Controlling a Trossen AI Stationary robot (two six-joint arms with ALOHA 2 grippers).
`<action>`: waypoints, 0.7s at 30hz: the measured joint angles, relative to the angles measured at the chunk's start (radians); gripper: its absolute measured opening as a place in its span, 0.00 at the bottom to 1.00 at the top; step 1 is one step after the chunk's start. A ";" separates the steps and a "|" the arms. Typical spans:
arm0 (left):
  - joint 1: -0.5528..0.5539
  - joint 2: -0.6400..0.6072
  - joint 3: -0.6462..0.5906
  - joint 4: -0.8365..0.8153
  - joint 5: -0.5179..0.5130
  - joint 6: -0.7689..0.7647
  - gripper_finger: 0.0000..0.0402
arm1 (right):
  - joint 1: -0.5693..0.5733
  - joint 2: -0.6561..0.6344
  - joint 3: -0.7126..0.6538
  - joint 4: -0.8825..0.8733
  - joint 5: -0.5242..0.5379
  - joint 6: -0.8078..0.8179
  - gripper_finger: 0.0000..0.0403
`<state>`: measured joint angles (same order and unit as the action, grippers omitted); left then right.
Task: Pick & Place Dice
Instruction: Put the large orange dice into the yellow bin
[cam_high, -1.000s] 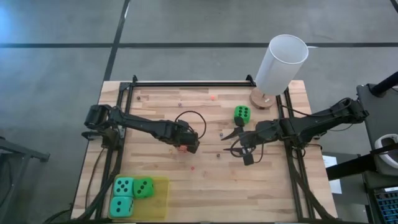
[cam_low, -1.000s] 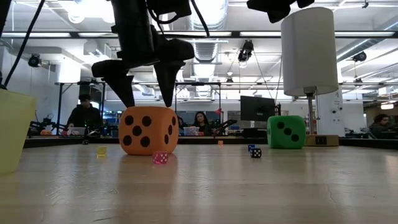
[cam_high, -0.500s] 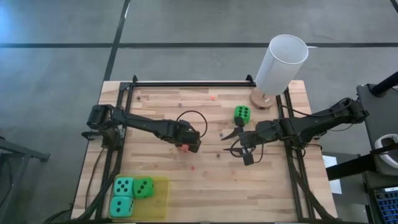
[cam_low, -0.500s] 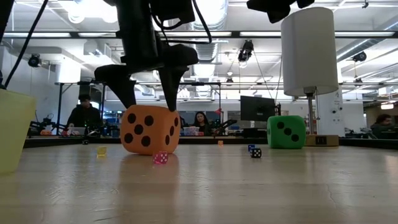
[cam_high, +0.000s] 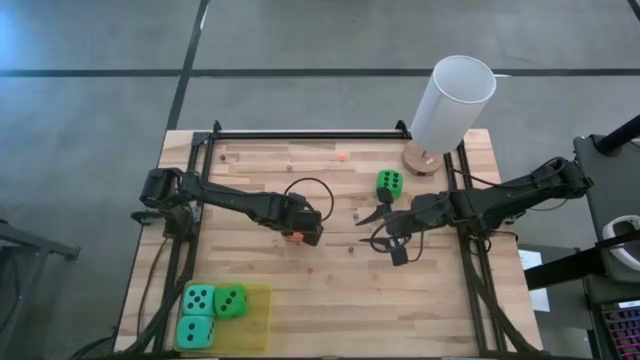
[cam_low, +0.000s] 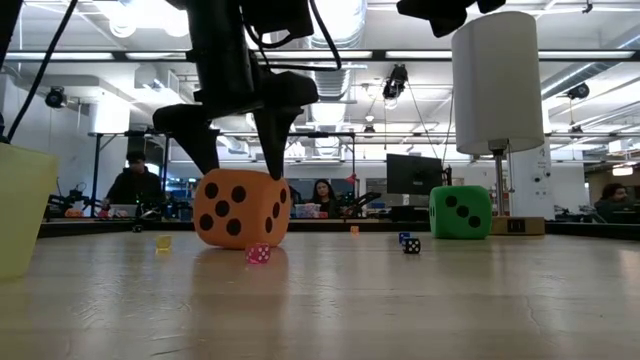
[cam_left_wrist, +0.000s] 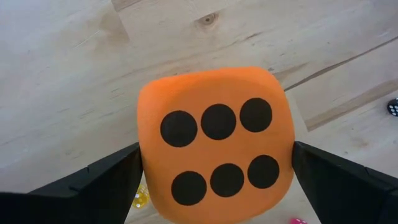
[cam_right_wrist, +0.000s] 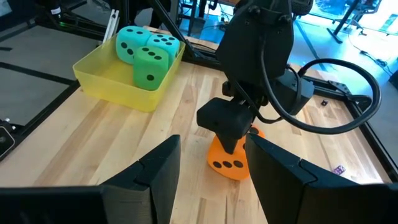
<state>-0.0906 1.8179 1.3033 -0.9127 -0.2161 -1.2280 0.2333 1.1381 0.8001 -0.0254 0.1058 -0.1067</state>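
Left gripper (cam_low: 238, 128) sits over the soft orange-red cube with black pips (cam_low: 241, 208) near the middle of the pale wooden table (cam_high: 330, 290). Against the view a second ago, the cube is tilted and its near-left edge looks raised off the boards; half a second ago it stood the same as now. So the open fingers have nudged it, and the lift has not started.

State of my left fingers: spread wide open, one on each side of the cube, not pressing in. In my left wrist view the six-pip face fills the gap between them. I judge the grip not yet made; soft foam may squeeze and slip.

Right gripper (cam_high: 381, 225) waits right of centre, fingers parted, holding nothing. The soft green cube with black pips (cam_high: 389, 184) lies just beyond it, near the tall white cylinder (cam_high: 451, 102).

The yellow translucent tray (cam_high: 256, 325) at the near-left corner holds two teal cubes (cam_high: 197, 315) and one green cube (cam_high: 231, 299).

Tally: three placed, one between my open fingers, one left. Next: close on it, raise clear, carry near-left to the tray.
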 joint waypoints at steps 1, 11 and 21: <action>0.000 0.000 0.000 0.000 0.000 0.000 0.99 | 0.000 0.000 0.000 0.000 0.000 0.001 0.45; 0.000 0.001 -0.001 0.001 -0.004 0.021 0.97 | 0.000 0.000 0.000 0.000 0.000 0.000 0.45; 0.000 0.000 0.000 0.001 -0.008 0.023 0.92 | 0.000 0.000 0.000 0.000 0.000 -0.001 0.45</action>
<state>-0.0902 1.8175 1.3033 -0.9115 -0.2237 -1.2049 0.2332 1.1381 0.8001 -0.0255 0.1059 -0.1078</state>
